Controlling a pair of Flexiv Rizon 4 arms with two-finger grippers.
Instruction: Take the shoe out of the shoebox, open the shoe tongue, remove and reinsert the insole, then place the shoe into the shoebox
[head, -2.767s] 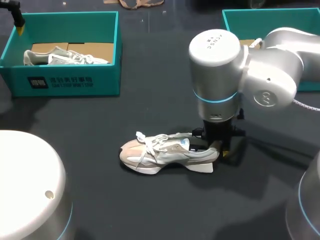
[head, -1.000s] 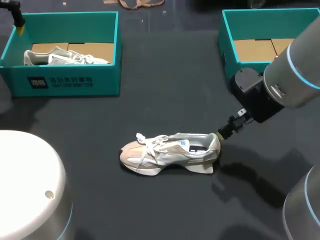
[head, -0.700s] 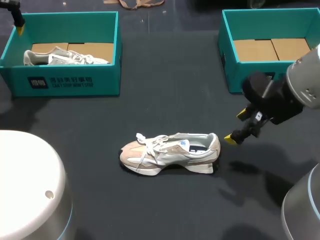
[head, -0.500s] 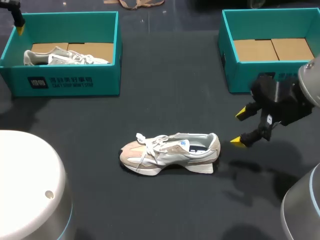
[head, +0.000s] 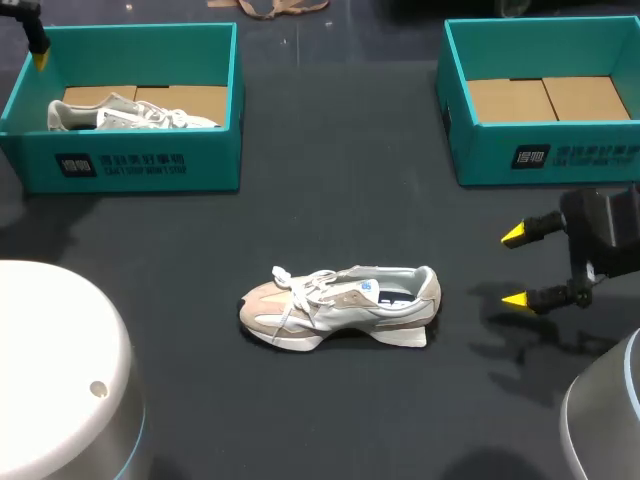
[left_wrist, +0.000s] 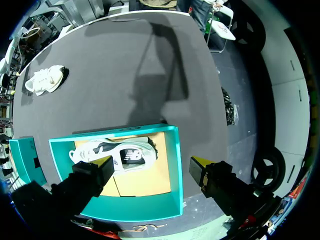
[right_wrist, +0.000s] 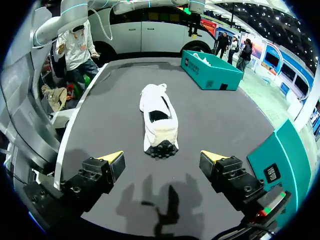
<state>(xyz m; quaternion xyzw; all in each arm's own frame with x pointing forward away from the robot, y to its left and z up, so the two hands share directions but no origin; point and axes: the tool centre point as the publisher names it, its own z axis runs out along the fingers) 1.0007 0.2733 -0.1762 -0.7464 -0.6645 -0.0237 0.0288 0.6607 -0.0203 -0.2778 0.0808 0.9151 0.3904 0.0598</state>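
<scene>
Right wrist view: my right pincer (right_wrist: 162, 159) is spread wide, grasping nothing, with the shoe (right_wrist: 159, 117) just ahead, upright on the tabletop (right_wrist: 115, 100), heel toward me, well apart from the right box (head: 540, 155). Farther off, my left pincer (left_wrist: 152, 162) hangs released above the left box (left_wrist: 176, 170), which holds a second shoe (left_wrist: 117, 152).
</scene>
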